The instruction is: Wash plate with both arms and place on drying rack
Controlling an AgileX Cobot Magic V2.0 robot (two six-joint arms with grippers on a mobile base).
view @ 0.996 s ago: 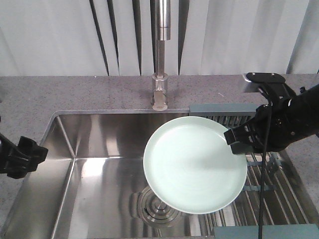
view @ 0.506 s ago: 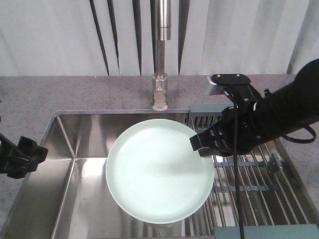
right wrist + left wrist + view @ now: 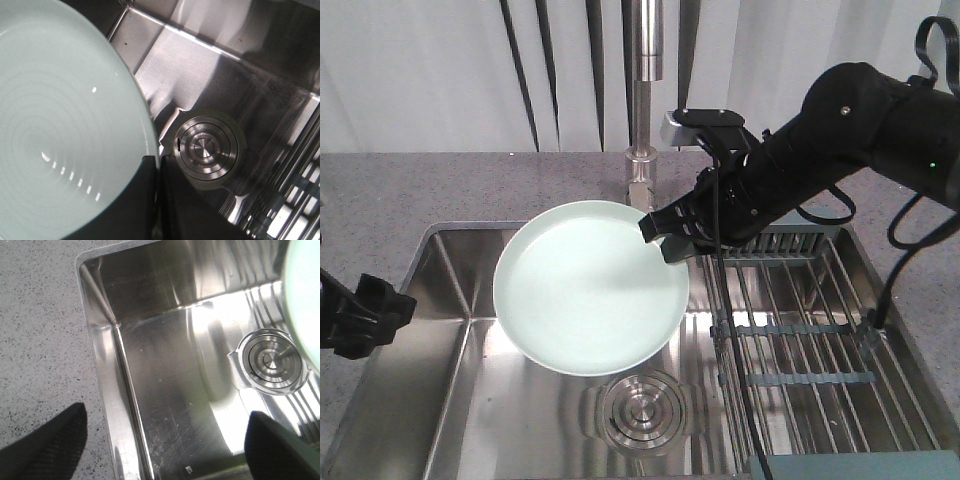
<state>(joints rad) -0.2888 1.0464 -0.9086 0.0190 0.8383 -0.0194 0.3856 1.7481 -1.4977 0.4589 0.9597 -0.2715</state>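
The pale mint-green plate (image 3: 588, 285) hangs above the steel sink, just in front of the faucet, with its face up. My right gripper (image 3: 663, 238) is shut on its right rim. In the right wrist view the plate (image 3: 60, 135) fills the left side, and the two black fingers (image 3: 142, 200) pinch its edge. My left gripper (image 3: 365, 315) sits at the sink's left edge, open and holding nothing; in its wrist view the two fingertips (image 3: 50, 440) stand wide apart over the basin wall. The drying rack (image 3: 810, 340) lies over the sink's right half.
The faucet (image 3: 642, 110) rises behind the plate at the sink's back edge. The round drain (image 3: 642, 410) lies in the basin floor below the plate. Grey speckled countertop (image 3: 380, 200) surrounds the sink (image 3: 470, 400).
My right arm has carried the plate leftward and toward the back, from over the rack's edge to a spot under the faucet. The left gripper has not moved.
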